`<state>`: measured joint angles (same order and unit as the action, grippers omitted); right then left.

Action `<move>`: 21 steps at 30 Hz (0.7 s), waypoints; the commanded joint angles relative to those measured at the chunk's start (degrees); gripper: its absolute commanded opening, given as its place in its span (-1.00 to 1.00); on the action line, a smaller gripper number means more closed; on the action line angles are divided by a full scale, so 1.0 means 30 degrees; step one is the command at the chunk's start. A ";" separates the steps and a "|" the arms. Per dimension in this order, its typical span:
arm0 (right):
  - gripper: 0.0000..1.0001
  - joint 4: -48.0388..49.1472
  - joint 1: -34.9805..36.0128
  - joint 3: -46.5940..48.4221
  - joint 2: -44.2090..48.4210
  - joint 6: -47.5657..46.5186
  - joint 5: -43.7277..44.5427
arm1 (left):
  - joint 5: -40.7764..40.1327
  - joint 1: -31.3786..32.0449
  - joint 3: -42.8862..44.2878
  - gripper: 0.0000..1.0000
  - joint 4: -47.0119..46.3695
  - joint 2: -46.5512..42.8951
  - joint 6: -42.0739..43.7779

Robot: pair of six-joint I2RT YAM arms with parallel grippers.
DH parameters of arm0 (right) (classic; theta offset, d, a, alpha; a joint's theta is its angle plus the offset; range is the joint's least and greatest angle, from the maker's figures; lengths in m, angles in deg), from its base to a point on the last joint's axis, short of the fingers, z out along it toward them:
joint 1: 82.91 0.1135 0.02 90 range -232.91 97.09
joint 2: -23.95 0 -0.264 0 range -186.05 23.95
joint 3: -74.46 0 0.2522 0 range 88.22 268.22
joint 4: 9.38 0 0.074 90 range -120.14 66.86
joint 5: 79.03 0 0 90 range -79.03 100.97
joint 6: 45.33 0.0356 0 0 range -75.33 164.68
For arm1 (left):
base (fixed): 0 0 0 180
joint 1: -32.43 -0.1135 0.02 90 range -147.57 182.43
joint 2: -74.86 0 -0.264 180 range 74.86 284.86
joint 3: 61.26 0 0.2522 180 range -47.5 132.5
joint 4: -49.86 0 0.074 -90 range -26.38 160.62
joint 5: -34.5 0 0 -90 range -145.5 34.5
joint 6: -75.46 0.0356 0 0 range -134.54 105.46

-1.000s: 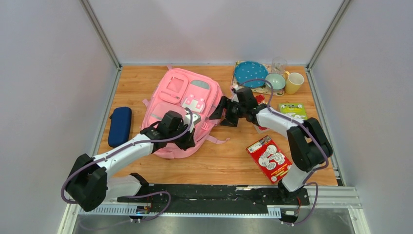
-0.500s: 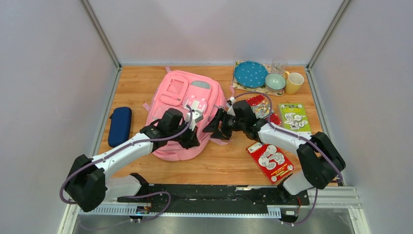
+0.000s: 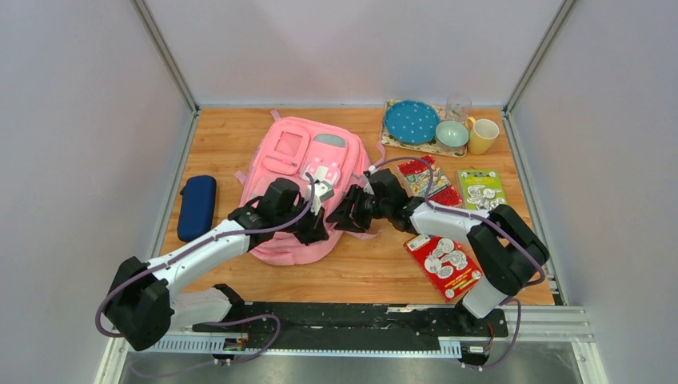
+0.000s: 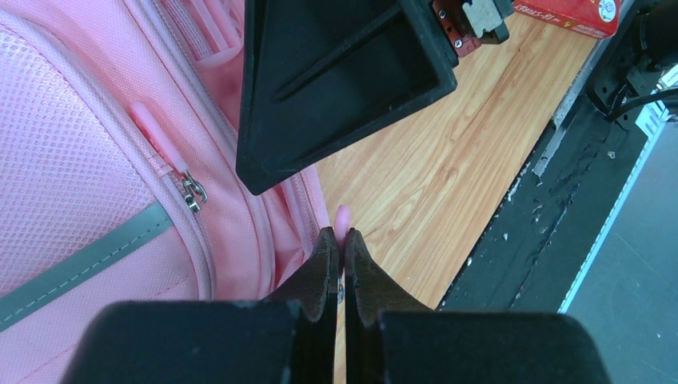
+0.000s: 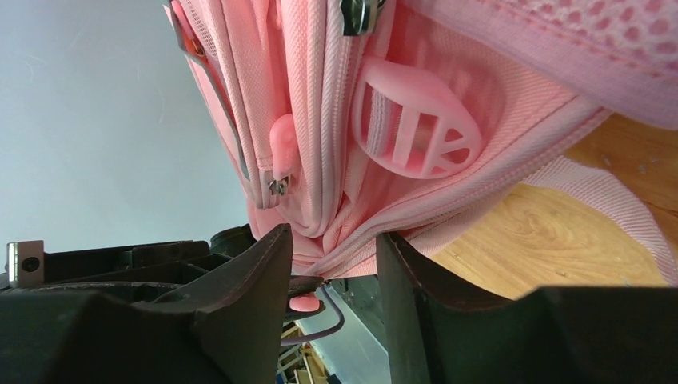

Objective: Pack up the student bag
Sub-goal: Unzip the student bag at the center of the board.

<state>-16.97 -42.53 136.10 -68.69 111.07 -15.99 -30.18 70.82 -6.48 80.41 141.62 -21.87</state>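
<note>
The pink student bag (image 3: pixel 292 160) lies flat in the middle of the table, front pockets up. My left gripper (image 3: pixel 317 228) is at the bag's right side, shut on a pink zipper pull (image 4: pixel 342 218) whose tip sticks out past the fingertips. My right gripper (image 3: pixel 340 216) faces it from the right, open, with the bag's zipper seam (image 5: pixel 352 232) between its fingers (image 5: pixel 256 272). The bag also fills the left part of the left wrist view (image 4: pixel 96 176), with a grey reflective strip (image 4: pixel 80 260).
A navy blue zip case (image 3: pixel 197 206) lies left of the bag. Right of it lie a red booklet (image 3: pixel 441 264), a green booklet (image 3: pixel 481 192) and a red-patterned item (image 3: pixel 428 176). At the back right stand a blue plate (image 3: pixel 411 122), a bowl (image 3: pixel 452 133), a yellow mug (image 3: pixel 482 135) and a glass (image 3: pixel 458 106).
My right gripper has moved left and nearer, from beside the bag's right edge to close against my left gripper. The bag's lower right side has been drawn together. My left arm has barely moved.
</note>
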 commanded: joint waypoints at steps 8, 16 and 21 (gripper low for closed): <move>-0.89 0.1517 0.0515 0.1323 -0.1286 0.0695 0.0696 | 0.1990 0.0327 0.0537 -1.00 -0.2552 -0.0984 -0.0456; -1.00 -0.1998 -0.2294 0.3726 -0.0848 -0.2176 0.2161 | -0.0758 0.0386 0.0072 -1.00 0.1545 -0.2798 0.1299; -1.00 -0.3814 -0.4113 0.5248 -0.1229 -0.3963 0.1167 | -0.3395 0.0386 -0.0692 -1.00 0.4475 -0.4294 0.1857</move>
<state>-27.20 -49.46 146.70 -72.43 105.47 -16.84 -36.87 71.02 -6.98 83.01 132.55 -17.76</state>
